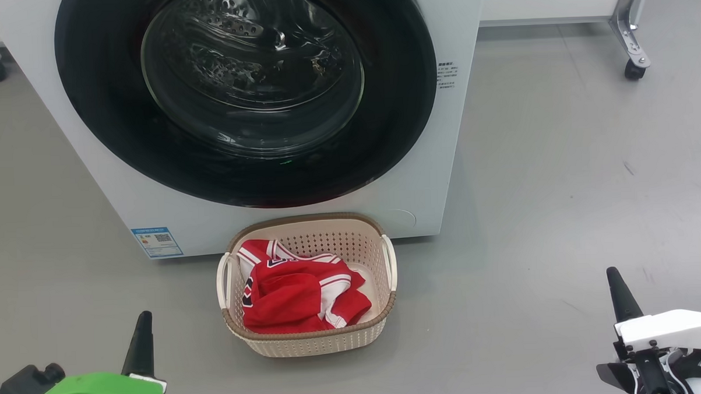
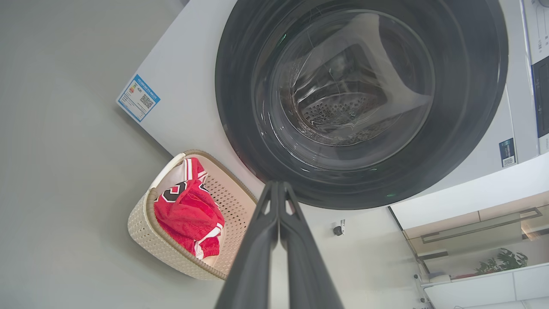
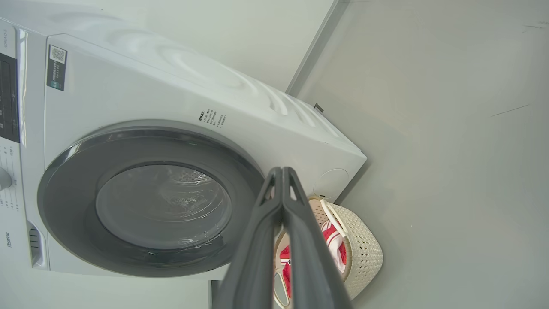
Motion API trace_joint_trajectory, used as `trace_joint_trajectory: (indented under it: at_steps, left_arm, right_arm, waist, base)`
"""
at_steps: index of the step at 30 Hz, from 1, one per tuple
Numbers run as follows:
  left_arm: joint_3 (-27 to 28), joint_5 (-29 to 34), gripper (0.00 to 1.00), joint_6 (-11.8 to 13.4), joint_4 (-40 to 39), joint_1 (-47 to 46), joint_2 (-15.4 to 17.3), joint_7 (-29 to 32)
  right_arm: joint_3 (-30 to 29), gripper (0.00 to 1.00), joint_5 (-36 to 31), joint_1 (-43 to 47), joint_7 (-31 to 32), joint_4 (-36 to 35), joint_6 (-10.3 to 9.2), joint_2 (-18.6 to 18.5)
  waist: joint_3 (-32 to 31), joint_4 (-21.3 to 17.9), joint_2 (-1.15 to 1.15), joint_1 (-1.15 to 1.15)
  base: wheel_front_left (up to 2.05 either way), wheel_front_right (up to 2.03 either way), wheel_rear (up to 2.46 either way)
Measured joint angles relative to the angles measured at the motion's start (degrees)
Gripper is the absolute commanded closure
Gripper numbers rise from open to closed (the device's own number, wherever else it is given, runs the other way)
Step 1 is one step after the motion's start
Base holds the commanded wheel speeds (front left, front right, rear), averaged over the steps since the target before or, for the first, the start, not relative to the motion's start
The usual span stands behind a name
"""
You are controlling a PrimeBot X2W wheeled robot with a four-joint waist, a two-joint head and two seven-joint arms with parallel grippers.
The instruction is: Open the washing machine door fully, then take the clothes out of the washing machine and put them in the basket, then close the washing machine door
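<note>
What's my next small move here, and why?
Probably none, just rest: the door looks closed on the washing machine, the red clothes lie in the basket, and the left gripper and right gripper are shut and empty.

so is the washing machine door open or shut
Shut. The washing machine door sits flush against the washing machine front in all three views, no gap at its rim.
</note>
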Motion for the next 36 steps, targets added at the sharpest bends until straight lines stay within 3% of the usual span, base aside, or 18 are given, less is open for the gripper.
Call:
trace_joint_trajectory:
  at_steps: [27, 36]
  left_arm:
    - [3.2, -21.8, 1.0, -4.3, 4.4, -3.4, 0.6, 2.3]
    - [3.5, -24.4, 1.0, -5.0, 5.3, -3.8, 0.7, 2.8]
  right_arm:
    - [-5.2, 1.0, 17.2, -4.2, 3.8, 3.7, 3.55, 1.4]
    - [-5.7, 1.0, 18.9, -4.6, 4.3, 4.3, 3.99, 1.5]
  waist:
    - [-0.6, -0.3, 0.0, 0.0]
    - [-0.7, -0.3, 0.0, 0.0]
  base:
    - [0.0, 0.0, 0.0]
    - [0.0, 0.0, 0.0]
